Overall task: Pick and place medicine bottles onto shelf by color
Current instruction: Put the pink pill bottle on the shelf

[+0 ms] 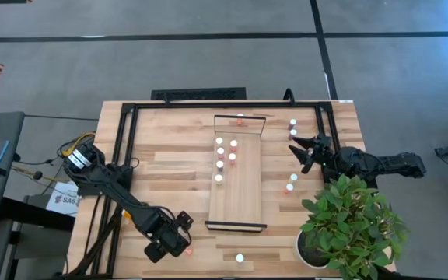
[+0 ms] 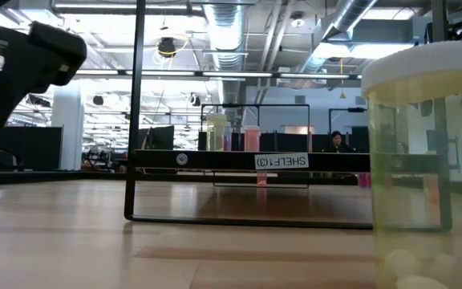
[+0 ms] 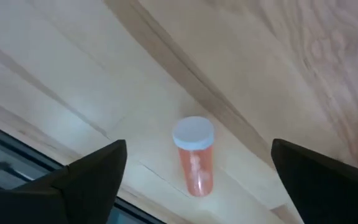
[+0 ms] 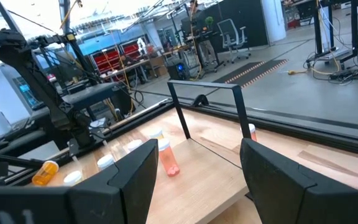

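An orange medicine bottle (image 3: 196, 168) with a white cap rests on the wooden tabletop near its front left. My left gripper (image 3: 198, 149) points down over it, open. One finger stands on each side of the bottle, and neither touches it. In the high view this gripper (image 1: 183, 243) is left of the shelf's near end. The shelf (image 1: 239, 194), a pale board with dark end rails, lies mid-table with several white-capped bottles (image 1: 219, 152) standing on its far half. My right gripper (image 1: 300, 150) waits open at the right, held level above the table.
Loose bottles (image 1: 293, 128) (image 1: 292, 183) stand right of the shelf. One pale bottle (image 1: 239, 257) stands near the front edge and looms large in the low view (image 2: 423, 160). A potted plant (image 1: 352, 225) fills the front right corner. A black frame (image 1: 131, 148) borders the table.
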{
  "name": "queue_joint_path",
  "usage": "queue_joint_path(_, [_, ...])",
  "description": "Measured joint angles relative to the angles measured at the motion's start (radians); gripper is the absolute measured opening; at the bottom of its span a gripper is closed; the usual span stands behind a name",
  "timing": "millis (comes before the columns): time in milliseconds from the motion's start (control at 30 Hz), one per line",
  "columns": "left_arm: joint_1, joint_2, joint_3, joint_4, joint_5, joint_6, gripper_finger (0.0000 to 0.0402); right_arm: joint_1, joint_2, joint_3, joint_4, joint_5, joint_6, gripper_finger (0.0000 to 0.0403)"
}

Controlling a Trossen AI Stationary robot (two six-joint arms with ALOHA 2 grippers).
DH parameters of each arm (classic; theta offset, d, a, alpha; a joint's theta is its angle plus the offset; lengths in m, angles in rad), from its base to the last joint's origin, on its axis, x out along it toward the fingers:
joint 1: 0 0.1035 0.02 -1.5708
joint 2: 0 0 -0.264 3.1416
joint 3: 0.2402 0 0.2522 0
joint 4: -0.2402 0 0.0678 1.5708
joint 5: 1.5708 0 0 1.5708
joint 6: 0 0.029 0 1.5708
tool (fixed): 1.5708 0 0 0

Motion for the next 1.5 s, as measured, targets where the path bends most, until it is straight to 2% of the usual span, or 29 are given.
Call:
queue_joint_path(367, [0.0, 0.035, 0.0, 0.019, -0.003, -0.013, 0.0399, 0.0, 0.0, 0.0, -0.002, 0.0, 0.0, 0.0251])
queue_joint_path(600, [0.002, 0.108, 0.0, 0.146, -0.003, -0.032, 0.0399, 0.0, 0.0, 0.0, 0.0, 0.0, 0.0, 0.0251])
queue_joint_path(933, [0.011, 0.123, 0.002, 0.142, -0.002, -0.033, 0.0392, 0.0, 0.0, 0.0, 0.0, 0.0, 0.0, 0.0251])
queue_joint_path(1100, [0.012, 0.124, 0.002, 0.142, -0.011, -0.033, 0.0347, 0.0, 0.0, 0.0, 0.0, 0.0, 0.0, 0.0251])
queue_joint_path(1500, [0.013, 0.124, 0.002, 0.139, -0.014, -0.033, 0.0181, 0.0, 0.0, 0.0, 0.0, 0.0, 0.0, 0.0251])
